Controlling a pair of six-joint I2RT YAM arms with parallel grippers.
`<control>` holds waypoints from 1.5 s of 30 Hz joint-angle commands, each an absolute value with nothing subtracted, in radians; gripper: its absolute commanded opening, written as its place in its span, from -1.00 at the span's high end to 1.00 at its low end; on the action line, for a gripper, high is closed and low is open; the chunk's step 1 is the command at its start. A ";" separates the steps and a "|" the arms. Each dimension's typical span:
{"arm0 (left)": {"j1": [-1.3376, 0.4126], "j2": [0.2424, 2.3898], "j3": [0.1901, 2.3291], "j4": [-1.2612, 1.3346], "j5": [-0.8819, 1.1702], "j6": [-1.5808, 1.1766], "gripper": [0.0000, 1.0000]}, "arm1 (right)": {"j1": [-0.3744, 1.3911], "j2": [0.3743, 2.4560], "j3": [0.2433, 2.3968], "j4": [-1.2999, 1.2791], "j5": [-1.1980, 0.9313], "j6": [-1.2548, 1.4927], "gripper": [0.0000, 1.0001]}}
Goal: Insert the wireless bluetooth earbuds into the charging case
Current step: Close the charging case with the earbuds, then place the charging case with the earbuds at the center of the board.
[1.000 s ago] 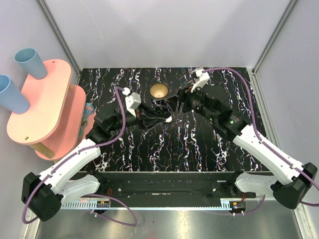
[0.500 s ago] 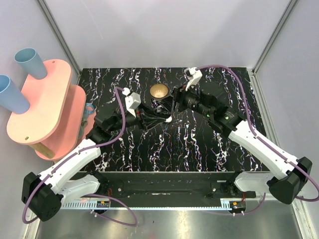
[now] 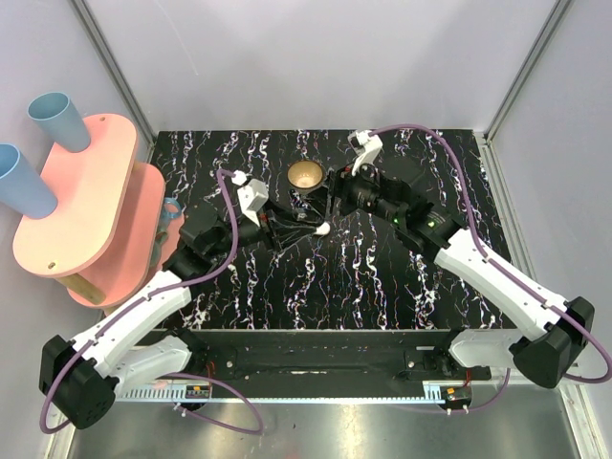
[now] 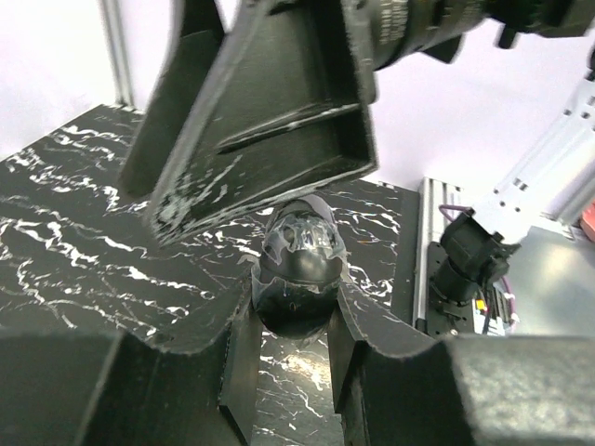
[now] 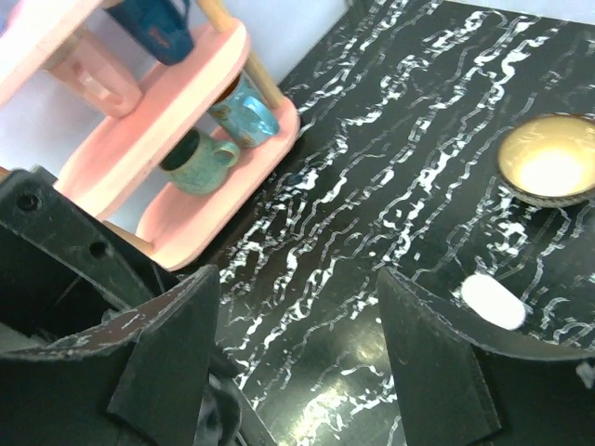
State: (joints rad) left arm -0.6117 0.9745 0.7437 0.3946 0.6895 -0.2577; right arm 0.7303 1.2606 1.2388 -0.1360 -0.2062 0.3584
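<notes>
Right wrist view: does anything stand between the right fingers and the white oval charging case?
Nothing visible: the glossy white oval charging case shows whole just beyond the open fingers of the right gripper.

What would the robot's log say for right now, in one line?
left fingers: shut on glossy oval piece | right fingers: open, close beside it | white pod: on table near bowl

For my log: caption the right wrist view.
Open right hand over marbled table; white charging case near brass bowl, pink shelf beyond.
</notes>
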 commanded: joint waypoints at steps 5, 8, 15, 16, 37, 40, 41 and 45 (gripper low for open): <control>-0.612 0.913 0.732 0.368 0.440 -0.245 0.85 | 0.729 1.128 1.238 -0.132 0.054 0.287 -0.54; -0.611 0.908 0.715 0.400 0.431 -0.268 0.85 | 0.729 1.124 1.204 -0.072 -0.021 0.354 -0.54; -0.611 0.943 0.718 0.449 0.436 -0.334 0.84 | 0.732 1.267 1.183 -0.026 -0.294 0.518 -0.50; -0.611 0.946 0.719 0.446 0.427 -0.340 0.84 | 0.732 1.272 1.178 -0.025 -0.322 0.531 -0.50; -0.566 0.882 0.555 0.452 0.186 -0.581 0.84 | 0.724 0.996 0.928 -0.049 0.330 0.483 -0.79; -0.549 0.899 0.531 0.500 0.212 -0.639 0.84 | 0.716 1.006 0.930 -0.049 0.304 0.500 -0.80; -0.546 0.919 0.529 0.505 0.222 -0.652 0.84 | 0.712 1.008 0.930 -0.049 0.295 0.502 -0.80; -0.523 0.962 0.520 0.560 0.290 -0.712 0.84 | 0.695 1.008 0.933 -0.051 0.235 0.522 -0.82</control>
State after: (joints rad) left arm -0.5426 0.9302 0.5285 0.4194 0.2344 -0.6140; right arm 0.7158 1.0088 0.9249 -0.0555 0.2680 0.4923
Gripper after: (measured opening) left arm 0.336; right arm 0.903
